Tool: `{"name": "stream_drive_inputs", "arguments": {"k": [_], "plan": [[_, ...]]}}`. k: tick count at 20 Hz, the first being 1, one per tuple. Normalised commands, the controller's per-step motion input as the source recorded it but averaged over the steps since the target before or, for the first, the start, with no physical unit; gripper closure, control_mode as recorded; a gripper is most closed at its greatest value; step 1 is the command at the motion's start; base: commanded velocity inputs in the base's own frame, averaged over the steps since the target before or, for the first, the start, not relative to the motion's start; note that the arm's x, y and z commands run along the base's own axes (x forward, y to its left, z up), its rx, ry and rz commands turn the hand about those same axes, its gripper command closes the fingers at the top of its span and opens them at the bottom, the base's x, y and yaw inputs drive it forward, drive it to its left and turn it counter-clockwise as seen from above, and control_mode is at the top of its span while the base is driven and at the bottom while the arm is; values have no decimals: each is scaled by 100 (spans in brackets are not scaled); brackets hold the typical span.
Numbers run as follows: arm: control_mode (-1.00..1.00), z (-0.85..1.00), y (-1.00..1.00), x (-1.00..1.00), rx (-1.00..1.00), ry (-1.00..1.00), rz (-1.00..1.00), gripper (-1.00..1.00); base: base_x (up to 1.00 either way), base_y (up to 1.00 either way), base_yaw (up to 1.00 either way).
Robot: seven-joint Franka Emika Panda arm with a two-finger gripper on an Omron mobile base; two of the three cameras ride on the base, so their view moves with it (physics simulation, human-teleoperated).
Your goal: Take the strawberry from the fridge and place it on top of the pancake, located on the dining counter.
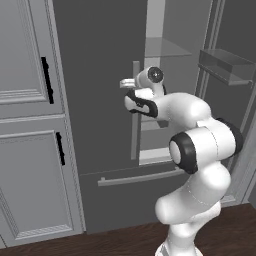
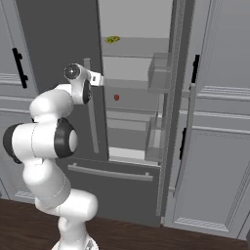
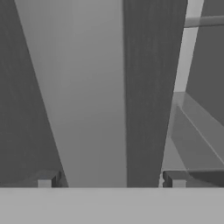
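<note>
Fridge point(image 2: 58, 44) right door stands ajar, and the gripper point(image 3: 109, 180) sits spread and empty astride the left door's handle point(image 3: 74, 92). The strawberry point(image 2: 116, 97) waits on a shelf beyond, rightward. Opening the left door seems next: grip this handle, pull.

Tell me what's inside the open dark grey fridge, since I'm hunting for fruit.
On a middle glass shelf of the dark grey fridge sits a tiny red strawberry; a small yellow-green item lies on a higher shelf. The closed left door hides the rest.
</note>
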Motion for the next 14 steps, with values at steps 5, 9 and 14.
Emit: {"name": "stream_drive_inputs", "arguments": {"k": [5,9,14], "plan": [[-100,-8,1,16,1,11,0,100,0,0,0],[-100,0,11,-98,0,-4,-12,100,0,0,0],[-100,8,53,-95,0,-3,-19,100,0,0,0]]}}
